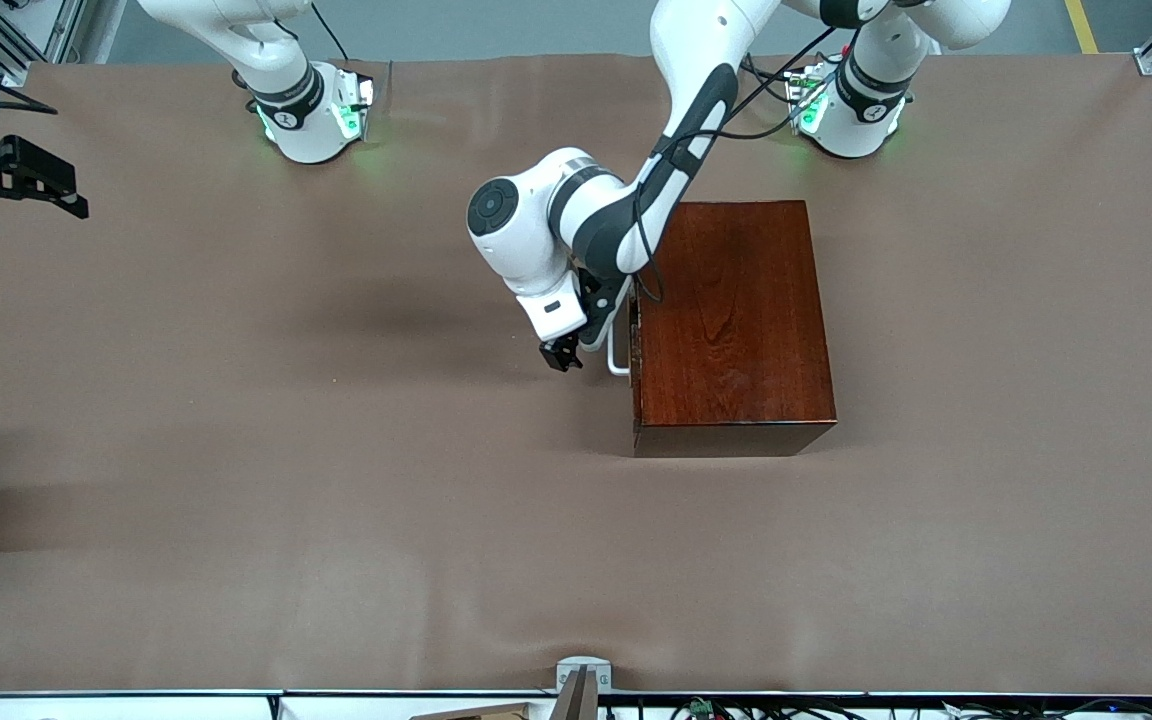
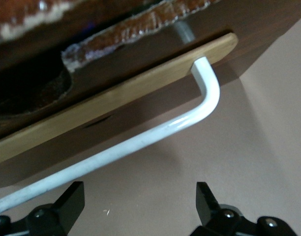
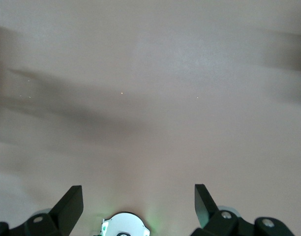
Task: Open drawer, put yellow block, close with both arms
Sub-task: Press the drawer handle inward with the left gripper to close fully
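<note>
1. A plain brown cloth-covered surface (image 1: 336, 500) is seen; no readable writing is spotted anywhere.
2. The left gripper (image 1: 562, 356) is spread wide, empty, just beside the drawer (image 1: 635, 340) handle (image 2: 140, 142); the drawer sits shut in one mahogany box (image 1: 731, 315).
3. The right gripper (image 1: 21, 185) is held spread and empty, waiting at the right arm's end.

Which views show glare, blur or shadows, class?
Front view: sheen on the mahogany box top, arm shadows on the brown table. Left wrist view: white handle glints, wood above blurred. Right wrist view: soft shadow bands on the table.
</note>
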### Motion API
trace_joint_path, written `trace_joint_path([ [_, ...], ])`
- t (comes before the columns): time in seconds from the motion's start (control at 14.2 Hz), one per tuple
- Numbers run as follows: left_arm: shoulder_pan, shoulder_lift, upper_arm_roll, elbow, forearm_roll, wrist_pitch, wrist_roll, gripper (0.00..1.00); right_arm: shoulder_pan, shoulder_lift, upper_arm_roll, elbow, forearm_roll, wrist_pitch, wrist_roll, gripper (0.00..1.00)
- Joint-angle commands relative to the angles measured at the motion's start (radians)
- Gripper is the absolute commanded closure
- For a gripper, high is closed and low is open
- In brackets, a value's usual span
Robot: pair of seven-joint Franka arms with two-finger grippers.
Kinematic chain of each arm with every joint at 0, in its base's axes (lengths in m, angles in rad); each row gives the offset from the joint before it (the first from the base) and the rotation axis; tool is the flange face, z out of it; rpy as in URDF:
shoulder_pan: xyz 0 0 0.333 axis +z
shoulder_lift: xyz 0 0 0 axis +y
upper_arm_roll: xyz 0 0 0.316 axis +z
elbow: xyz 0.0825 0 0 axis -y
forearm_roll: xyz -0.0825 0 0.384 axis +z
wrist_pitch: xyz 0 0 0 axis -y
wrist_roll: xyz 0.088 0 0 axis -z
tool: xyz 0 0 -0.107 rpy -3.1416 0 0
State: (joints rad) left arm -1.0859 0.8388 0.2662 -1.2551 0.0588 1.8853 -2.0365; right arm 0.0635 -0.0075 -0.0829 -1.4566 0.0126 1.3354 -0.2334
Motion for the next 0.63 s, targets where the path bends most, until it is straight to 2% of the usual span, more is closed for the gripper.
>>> trace_joint_path([
  [0.0,0.014,-0.015,-0.002,-0.007,0.036,-0.035,0.013,0.00,0.002,-0.008,0.000,0.002,-0.008,0.001,-0.006,0.00],
  [0.56,0.050,-0.029,-0.002,-0.006,0.036,-0.035,0.015,0.00,0.002,-0.008,0.002,0.002,-0.006,0.001,-0.006,0.00],
])
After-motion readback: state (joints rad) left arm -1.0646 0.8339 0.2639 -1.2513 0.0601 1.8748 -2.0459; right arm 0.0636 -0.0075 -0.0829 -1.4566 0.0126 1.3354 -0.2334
